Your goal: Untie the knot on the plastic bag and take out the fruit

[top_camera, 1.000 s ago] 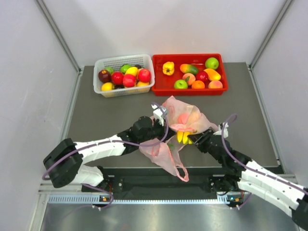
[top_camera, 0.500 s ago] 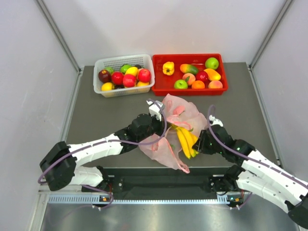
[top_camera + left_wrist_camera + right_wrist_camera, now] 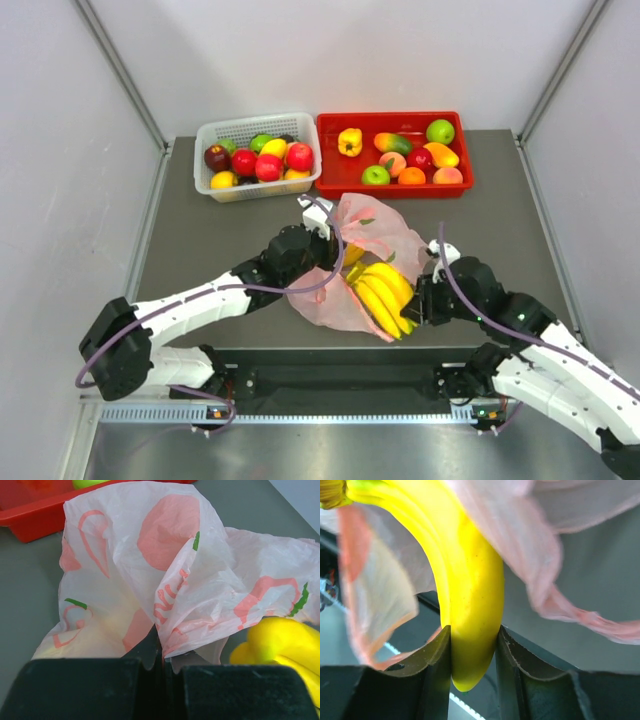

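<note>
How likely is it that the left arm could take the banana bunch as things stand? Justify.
Probably not yet. The banana bunch lies close, but the left gripper is shut on a fold of the plastic bag, and the right gripper clamps the bunch.

Banana bunch (image 3: 380, 296), held by right gripper (image 3: 413, 308), now drawn farther out of plastic bag (image 3: 375, 230), toward the table (image 3: 220, 232) near edge.

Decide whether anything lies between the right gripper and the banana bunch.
Nothing visible does. The right gripper grips the banana bunch directly; the plastic bag drapes above and beside it, not between the jaws and the bananas.
</note>
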`<state>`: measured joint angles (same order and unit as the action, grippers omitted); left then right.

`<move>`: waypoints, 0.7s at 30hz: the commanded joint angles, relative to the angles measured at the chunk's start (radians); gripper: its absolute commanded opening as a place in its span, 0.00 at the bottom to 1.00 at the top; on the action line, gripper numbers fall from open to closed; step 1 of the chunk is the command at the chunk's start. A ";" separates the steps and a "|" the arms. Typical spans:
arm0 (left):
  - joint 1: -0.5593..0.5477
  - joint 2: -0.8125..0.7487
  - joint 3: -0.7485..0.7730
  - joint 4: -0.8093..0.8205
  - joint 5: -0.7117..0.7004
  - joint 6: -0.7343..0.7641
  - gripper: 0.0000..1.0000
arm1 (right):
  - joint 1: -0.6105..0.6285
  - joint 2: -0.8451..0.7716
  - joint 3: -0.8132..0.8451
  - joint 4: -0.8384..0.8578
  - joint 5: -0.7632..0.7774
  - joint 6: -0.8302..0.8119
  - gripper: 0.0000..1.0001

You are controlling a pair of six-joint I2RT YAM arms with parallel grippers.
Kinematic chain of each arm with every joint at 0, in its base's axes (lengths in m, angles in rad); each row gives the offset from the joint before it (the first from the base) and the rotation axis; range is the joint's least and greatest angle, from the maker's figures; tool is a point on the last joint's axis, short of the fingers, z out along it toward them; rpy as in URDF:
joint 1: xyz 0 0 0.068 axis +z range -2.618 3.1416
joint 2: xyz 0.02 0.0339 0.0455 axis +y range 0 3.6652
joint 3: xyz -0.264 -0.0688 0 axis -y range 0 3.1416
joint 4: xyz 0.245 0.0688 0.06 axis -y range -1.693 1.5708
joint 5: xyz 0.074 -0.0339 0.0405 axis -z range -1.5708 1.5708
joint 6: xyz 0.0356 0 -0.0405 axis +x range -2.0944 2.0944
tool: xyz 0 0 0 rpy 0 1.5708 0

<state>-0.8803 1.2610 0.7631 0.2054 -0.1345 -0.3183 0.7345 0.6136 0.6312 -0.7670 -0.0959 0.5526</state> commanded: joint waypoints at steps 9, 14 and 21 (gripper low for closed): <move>0.006 0.000 -0.048 0.048 0.101 -0.025 0.00 | -0.010 -0.178 0.165 0.080 -0.062 -0.114 0.00; 0.006 0.000 -0.082 0.069 0.116 -0.047 0.00 | -0.010 -0.176 0.217 0.121 0.215 -0.079 0.00; 0.006 -0.017 -0.102 0.077 0.119 -0.059 0.00 | -0.020 -0.029 0.275 0.318 0.574 -0.062 0.00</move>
<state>-0.8776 1.2613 0.6712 0.2249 -0.0364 -0.3634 0.7300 0.5194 0.8566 -0.6384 0.2714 0.4843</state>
